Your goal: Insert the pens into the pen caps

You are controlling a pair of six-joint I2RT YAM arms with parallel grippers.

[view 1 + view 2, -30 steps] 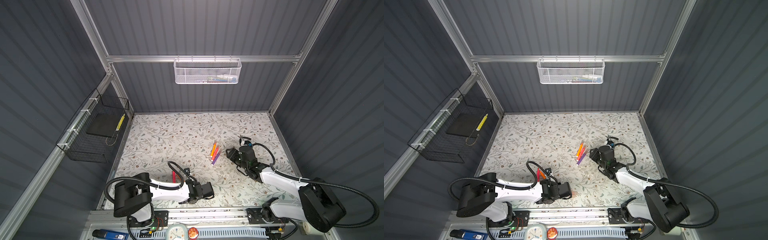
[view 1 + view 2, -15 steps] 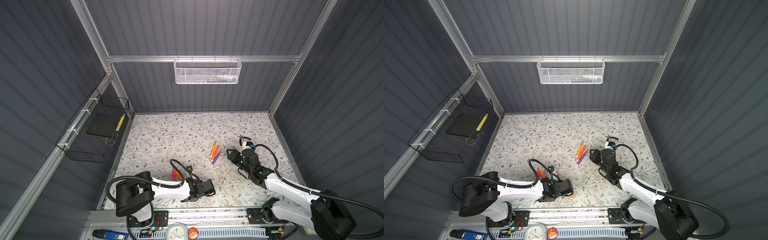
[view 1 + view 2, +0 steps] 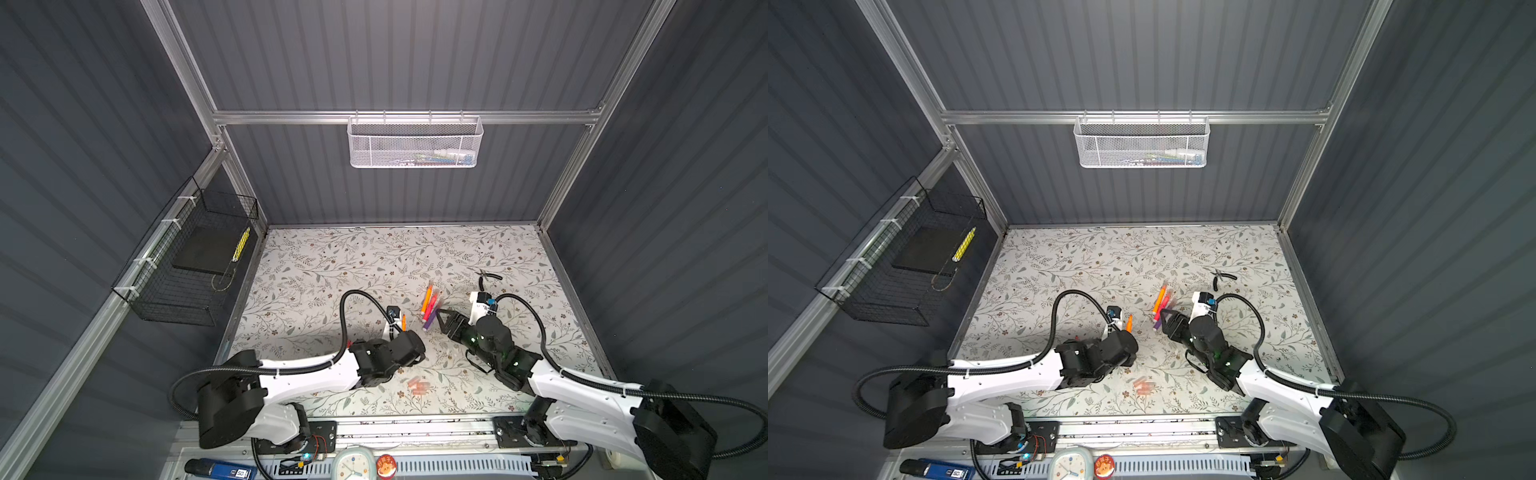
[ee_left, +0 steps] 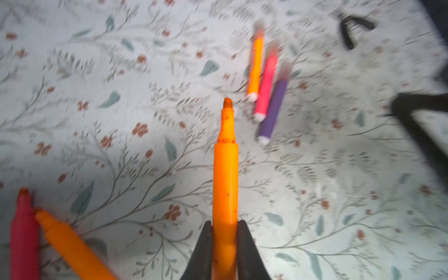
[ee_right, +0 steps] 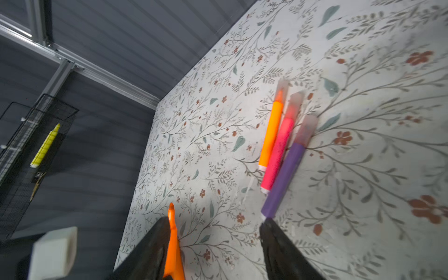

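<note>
Closure is the news on the left. The left gripper (image 4: 225, 228) has pinched shut on an orange pen (image 4: 225, 169) near its back end and carried it up off the table (image 3: 332, 257), bare tip pointing away from the wrist. A second ago that arm was down low near the front edge. Now, in both top views, the pen stands clear of the floral surface, close to the middle.

The right gripper (image 5: 214, 221) has slid in toward it, jaws roughly half apart with nothing between them. Three capped pens (image 5: 278, 145), orange, pink and purple, lie side by side just beyond it. The loose caps (image 3: 417, 384) sit in a small cluster near the front edge, with neither gripper on them. A red pen (image 4: 23, 232) and a second orange pen (image 4: 70, 247) lie uncapped beside the left arm.

To my eye the fourth pen is in hand and goes next to the right gripper, probably to free the left to fetch a cap.
</note>
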